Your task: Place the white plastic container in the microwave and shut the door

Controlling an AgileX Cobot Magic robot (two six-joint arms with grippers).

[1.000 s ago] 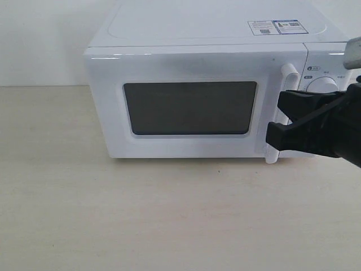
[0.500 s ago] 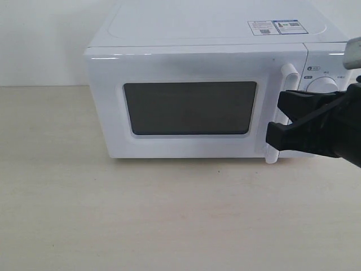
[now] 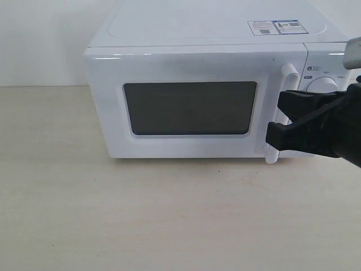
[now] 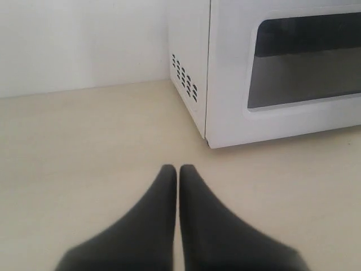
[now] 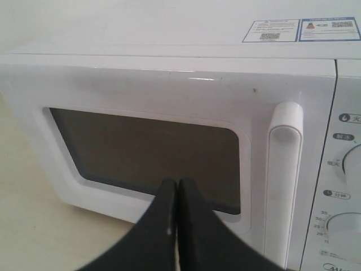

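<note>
- Right wrist view: right pincer clenched, both black fingers pressed flat together, nothing between them.
- Its tips sit in front of the door, low on the dark window, just beside the handle. I cannot tell whether they touch the door.
- Exterior view: the same pincer comes in from the right edge and covers most of the middle of the handle. Only the handle's top and foot show, above and below it, and a strip between its black parts.
- Left pincer also clenched, fingers meeting along their length, empty. It hangs over the bare table, near the left front corner of the microwave, apart from it.
- Door shut, flush with the microwave's front, in all three views.
- Container: I see it in no view. The window is too dark to show me the inside, so I cannot tell whether it is in there.
- Past the handle is a panel with two round knobs: upper knob and lower knob, both cut by the frame edge.
- Two stickers on the top, near the right front.
- Vent slots on the microwave's left side.
- Microwave stands on the pale table, white wall behind.
</note>
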